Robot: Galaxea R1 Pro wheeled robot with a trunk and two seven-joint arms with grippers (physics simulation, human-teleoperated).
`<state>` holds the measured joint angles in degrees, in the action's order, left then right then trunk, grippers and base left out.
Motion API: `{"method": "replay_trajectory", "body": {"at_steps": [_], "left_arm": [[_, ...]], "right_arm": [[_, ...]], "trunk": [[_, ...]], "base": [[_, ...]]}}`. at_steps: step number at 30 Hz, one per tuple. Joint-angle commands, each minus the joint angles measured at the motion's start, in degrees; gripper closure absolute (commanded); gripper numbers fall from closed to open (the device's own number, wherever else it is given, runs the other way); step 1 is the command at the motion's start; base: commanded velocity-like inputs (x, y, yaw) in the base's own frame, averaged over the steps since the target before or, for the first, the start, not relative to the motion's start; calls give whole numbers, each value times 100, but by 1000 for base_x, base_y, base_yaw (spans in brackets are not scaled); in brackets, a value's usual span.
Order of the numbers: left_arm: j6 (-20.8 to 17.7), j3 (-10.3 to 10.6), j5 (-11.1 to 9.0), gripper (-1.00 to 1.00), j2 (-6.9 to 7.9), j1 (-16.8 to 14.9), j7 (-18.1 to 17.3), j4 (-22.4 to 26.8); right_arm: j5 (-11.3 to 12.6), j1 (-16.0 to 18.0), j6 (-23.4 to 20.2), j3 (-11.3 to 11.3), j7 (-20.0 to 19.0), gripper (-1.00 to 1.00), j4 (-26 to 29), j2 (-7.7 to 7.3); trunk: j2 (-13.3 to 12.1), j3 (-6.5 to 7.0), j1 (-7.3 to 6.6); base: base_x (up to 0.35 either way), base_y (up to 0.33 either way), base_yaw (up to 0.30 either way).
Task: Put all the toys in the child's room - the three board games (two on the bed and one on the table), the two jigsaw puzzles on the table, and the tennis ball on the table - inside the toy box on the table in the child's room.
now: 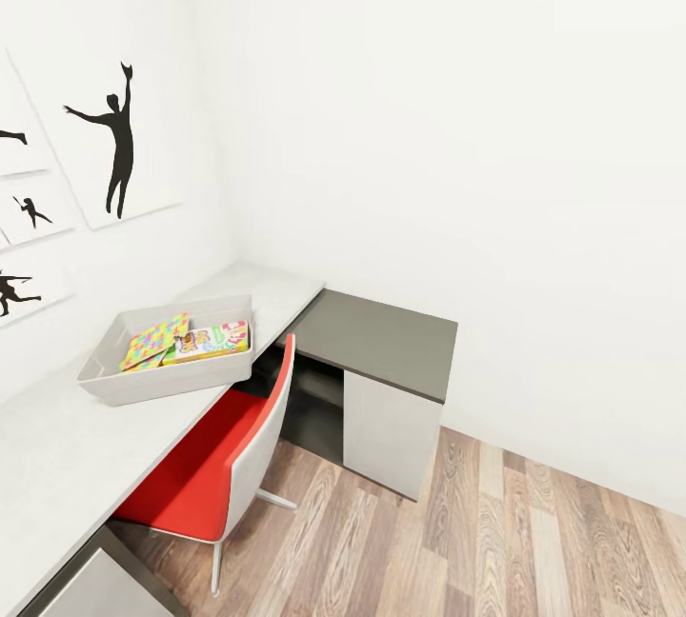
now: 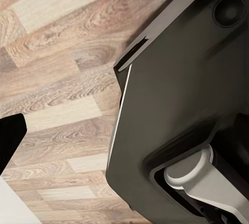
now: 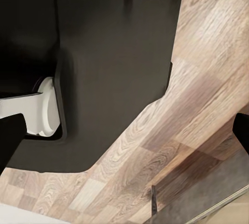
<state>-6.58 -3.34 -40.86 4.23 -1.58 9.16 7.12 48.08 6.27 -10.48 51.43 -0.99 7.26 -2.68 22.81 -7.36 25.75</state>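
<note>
The light grey toy box (image 1: 103, 377) stands on the pale table (image 1: 57, 450) by the left wall. Inside it lie a jigsaw puzzle (image 1: 155, 341) with a bright puzzle-piece pattern and, beside it, a white, green and red board game (image 1: 211, 341). The tennis ball and the bed are out of view. My left gripper (image 2: 124, 146) and right gripper (image 3: 124, 133) hang low over the wood floor beside my dark base, both open, with nothing between the fingers. One left fingertip (image 2: 11, 140) shows at the picture's edge.
A red-seated chair (image 1: 214, 469) is pushed under the table in front of the toy box. The dark grey cabinet section (image 1: 381, 336) joins the table at the corner. Black silhouette pictures (image 1: 119, 141) hang on the left wall. Wood floor (image 1: 534, 541) lies open to the right.
</note>
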Motion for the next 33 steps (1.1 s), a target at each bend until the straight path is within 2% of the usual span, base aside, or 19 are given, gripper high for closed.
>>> {"method": "replay_trajectory", "body": {"at_steps": [1, 33], "left_arm": [[-37, -34, 8, -100, -1, 0, 26, 18], [-37, -33, 8, -100, -1, 0, 25, 18]], "right_arm": [[16, 4, -25, 19, -6, -100, 11, -3], [47, 6, -24, -35, -7, -100, 28, 24]], "trunk": [[11, -12, 3], [11, -12, 3]], "base": [[0, 0, 0], [0, 0, 0]]}}
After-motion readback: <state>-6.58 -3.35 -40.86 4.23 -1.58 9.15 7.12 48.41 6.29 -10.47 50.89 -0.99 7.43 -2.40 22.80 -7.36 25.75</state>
